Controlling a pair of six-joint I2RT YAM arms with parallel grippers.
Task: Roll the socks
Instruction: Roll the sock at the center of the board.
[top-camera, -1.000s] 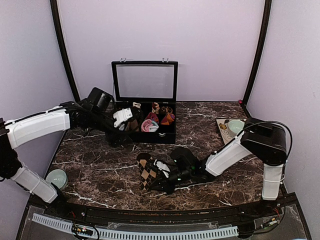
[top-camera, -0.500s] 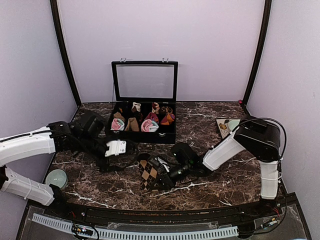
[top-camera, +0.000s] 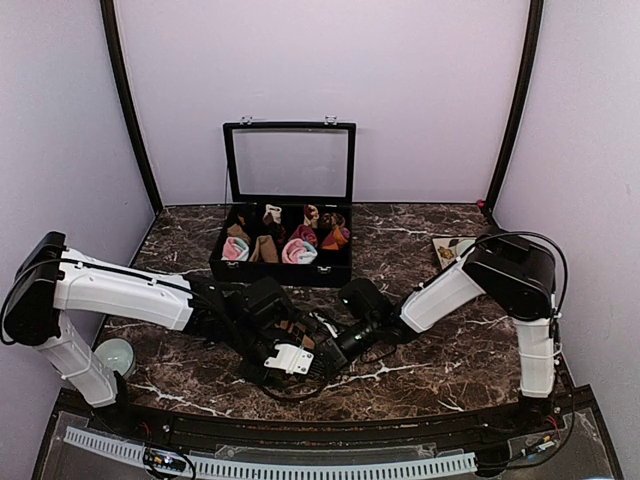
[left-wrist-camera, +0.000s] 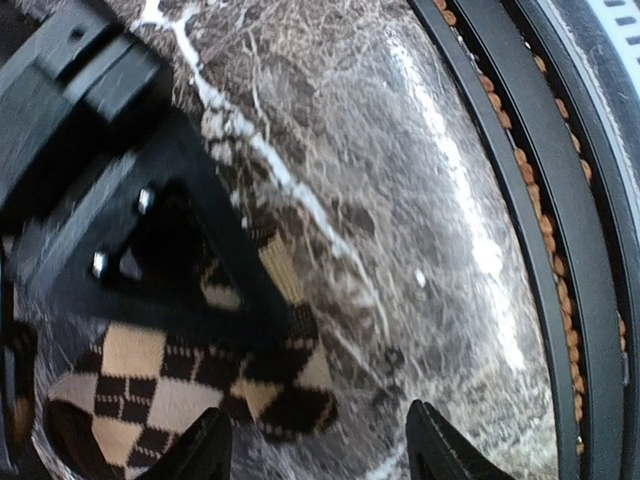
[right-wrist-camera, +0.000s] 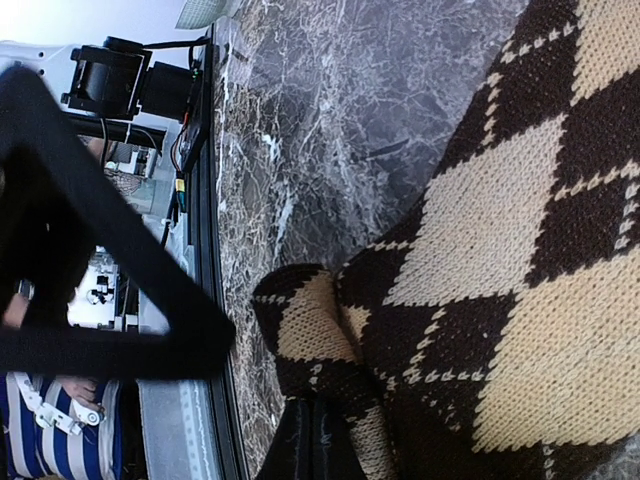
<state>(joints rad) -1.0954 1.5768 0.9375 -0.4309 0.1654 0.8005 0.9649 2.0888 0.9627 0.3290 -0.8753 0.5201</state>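
Left gripper (left-wrist-camera: 320, 450) has reached the diamond sock (left-wrist-camera: 150, 380)
Spread jaws straddle its tip, so rolling can start; right gripper (right-wrist-camera: 315, 445) seemingly pinches fabric.

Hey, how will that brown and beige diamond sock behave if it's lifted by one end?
The diamond-pattern sock is knit fabric lying flat with a folded-over edge, so it will probably droop and unfold rather than hold shape. It looks thin, so likely light. On the polished marble tabletop it may slide when pushed.
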